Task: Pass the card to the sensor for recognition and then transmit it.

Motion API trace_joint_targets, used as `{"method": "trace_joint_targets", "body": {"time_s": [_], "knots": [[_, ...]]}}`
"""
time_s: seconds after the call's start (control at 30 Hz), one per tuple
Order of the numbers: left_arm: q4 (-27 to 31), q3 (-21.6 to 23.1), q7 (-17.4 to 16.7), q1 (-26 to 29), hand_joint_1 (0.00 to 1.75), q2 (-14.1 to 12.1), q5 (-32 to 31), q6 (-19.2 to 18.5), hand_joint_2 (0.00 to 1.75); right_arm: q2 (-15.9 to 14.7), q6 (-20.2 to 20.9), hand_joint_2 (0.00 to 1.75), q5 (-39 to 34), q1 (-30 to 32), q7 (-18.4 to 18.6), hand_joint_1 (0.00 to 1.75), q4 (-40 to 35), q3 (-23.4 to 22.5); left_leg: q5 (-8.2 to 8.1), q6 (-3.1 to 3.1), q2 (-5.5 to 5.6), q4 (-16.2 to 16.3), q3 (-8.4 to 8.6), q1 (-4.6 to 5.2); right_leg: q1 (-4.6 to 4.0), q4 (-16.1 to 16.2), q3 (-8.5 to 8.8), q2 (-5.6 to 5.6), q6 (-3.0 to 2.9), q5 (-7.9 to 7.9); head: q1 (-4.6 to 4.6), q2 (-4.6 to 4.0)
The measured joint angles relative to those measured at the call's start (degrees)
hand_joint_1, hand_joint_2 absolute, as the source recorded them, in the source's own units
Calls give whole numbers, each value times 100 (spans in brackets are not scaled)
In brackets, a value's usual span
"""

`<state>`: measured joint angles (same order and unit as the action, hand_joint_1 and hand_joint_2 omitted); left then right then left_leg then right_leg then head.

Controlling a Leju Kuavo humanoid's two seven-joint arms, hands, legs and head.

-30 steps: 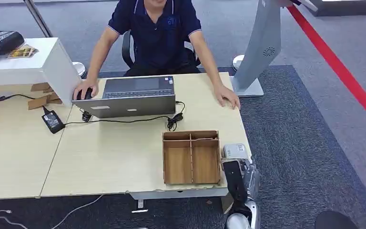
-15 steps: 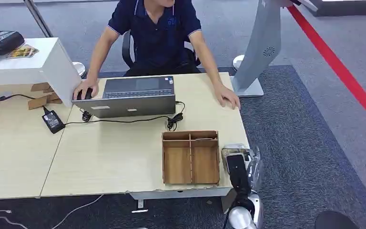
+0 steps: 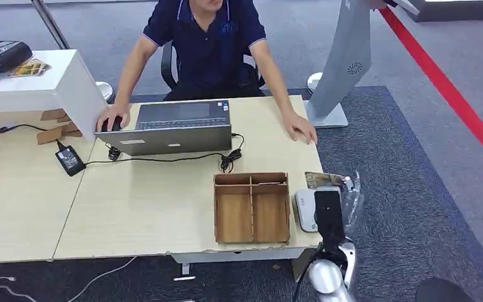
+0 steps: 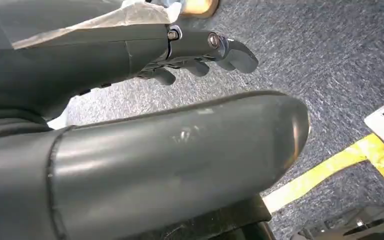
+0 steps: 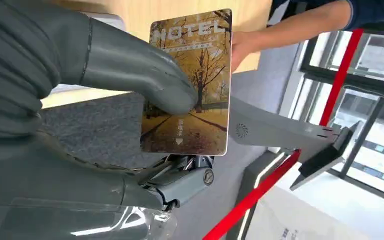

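Observation:
My right hand (image 3: 339, 199) is just off the table's right edge, beside a white card sensor (image 3: 304, 212) lying flat on the tabletop. It pinches a hotel card (image 3: 321, 180) printed with autumn trees. In the right wrist view the thumb (image 5: 145, 75) presses the card (image 5: 207, 105) against the fingers behind it, printed face towards the camera. The card is near the sensor's far side, apart from it. My left hand (image 4: 145, 165) hangs over blue carpet with its fingers (image 4: 205, 47) loosely extended and nothing in it.
A wooden divided tray (image 3: 252, 207) stands left of the sensor. A person sits behind an open laptop (image 3: 176, 126), one hand (image 3: 300, 129) flat on the table's far right corner. A grey kiosk stand (image 3: 346, 63) rises beyond. Cables and a charger (image 3: 69, 158) lie at the left.
My right hand has mainly risen, with a slight level shift, off from above the sensor. The white sensor is now uncovered and the card shows at the fingertips. The person has hardly moved.

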<state>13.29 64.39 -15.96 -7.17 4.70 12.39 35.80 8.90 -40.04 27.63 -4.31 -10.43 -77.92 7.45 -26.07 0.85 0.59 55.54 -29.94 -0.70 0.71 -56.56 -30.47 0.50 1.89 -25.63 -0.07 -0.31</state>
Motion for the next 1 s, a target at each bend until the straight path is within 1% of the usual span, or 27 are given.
{"method": "trace_joint_targets", "body": {"time_s": [0.33, 0.6, 0.87, 1.0], "knots": [[0, 63, -17, -5, 0, 0, -186, -101, 0, 13, 2, 175, 199, -303, 15, 175, -217, 20, 0, 0, 0, 0, 0, 0, 0, 0, 1, 0, 0, 0, 0, 0], [0, 122, -22, -13, 0, 0, -312, -175, 0, 59, 2, 175, 387, -644, 37, 175, -203, 63, 0, 0, 0, 0, -1, 0, 0, -1, 1, 0, 0, 0, 0, 0], [0, 203, -20, -26, 0, 0, -450, -188, 0, 205, 9, 175, 470, -880, -105, 175, -75, 81, 0, 0, 1, 0, -2, 0, 0, -1, 1, -1, 0, 0, 2, 0], [0, 208, 50, -27, 0, -4, -448, -240, 0, 262, 9, 175, 474, -948, -146, 175, 39, 144, 0, 0, 1, 0, -2, 0, 0, -1, 1, -1, 0, 0, 0, 0]]}}
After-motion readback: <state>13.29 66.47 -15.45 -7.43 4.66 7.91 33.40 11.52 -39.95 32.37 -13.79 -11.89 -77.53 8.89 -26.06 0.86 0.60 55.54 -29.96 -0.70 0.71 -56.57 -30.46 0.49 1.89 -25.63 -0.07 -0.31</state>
